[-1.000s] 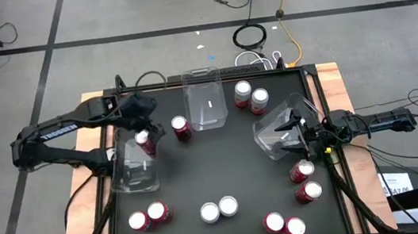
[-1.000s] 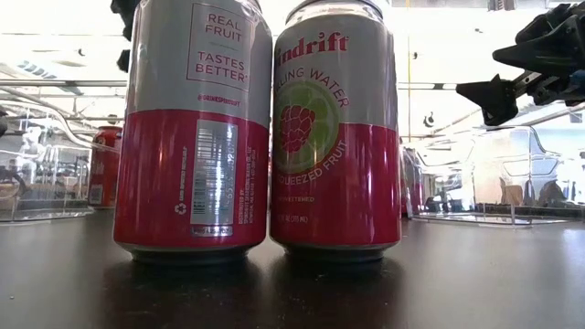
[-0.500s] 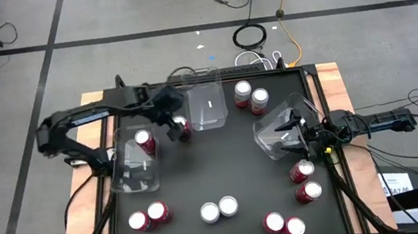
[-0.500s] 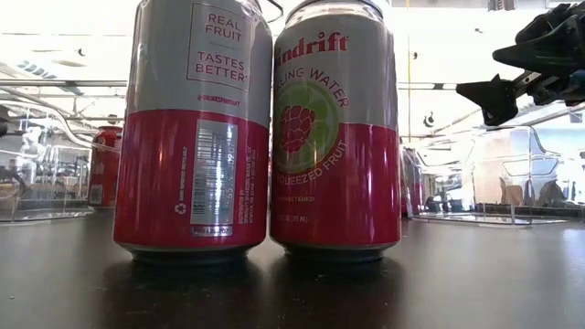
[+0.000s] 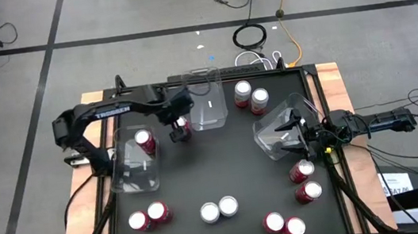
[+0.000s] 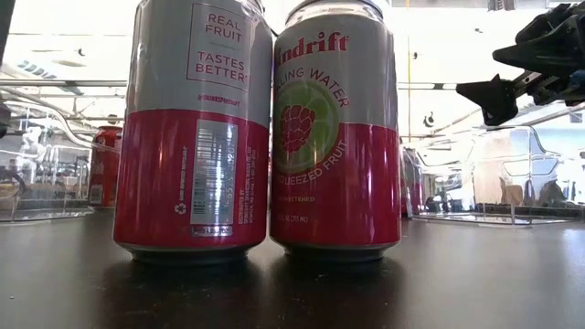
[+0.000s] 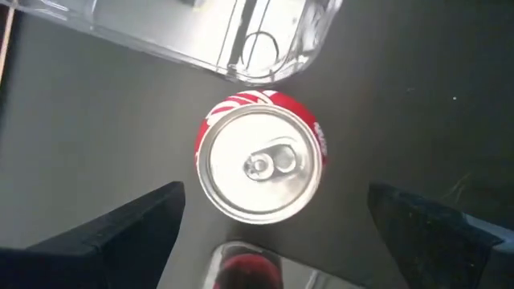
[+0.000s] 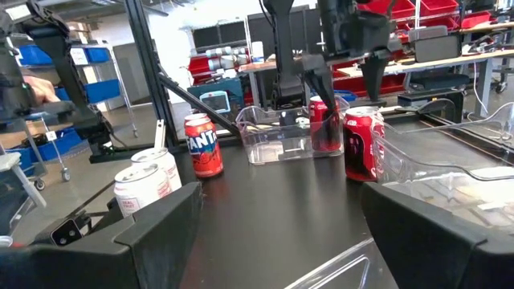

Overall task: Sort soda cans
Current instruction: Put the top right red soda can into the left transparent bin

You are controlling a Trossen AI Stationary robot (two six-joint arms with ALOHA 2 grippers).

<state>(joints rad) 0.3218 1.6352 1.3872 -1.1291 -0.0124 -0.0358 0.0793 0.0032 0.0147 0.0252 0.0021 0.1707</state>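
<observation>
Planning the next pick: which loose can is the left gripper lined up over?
The red can beside the top-centre clear bin; the open left gripper hangs directly above it, no other can close.

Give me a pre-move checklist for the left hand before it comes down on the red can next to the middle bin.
1. Left hand open: ok, fingers wide apart.
2. Hand over the red can: ok, the can's top sits between the fingers in the left wrist view.
3. Can upright: ok, its top faces up.
4. Room beside the middle bin: cannot tell, the bin's corner is close to the can.
5. Left bin ready: ok, one can inside, room left.
6. Right hand out of the way: ok, at the right bin.
</observation>
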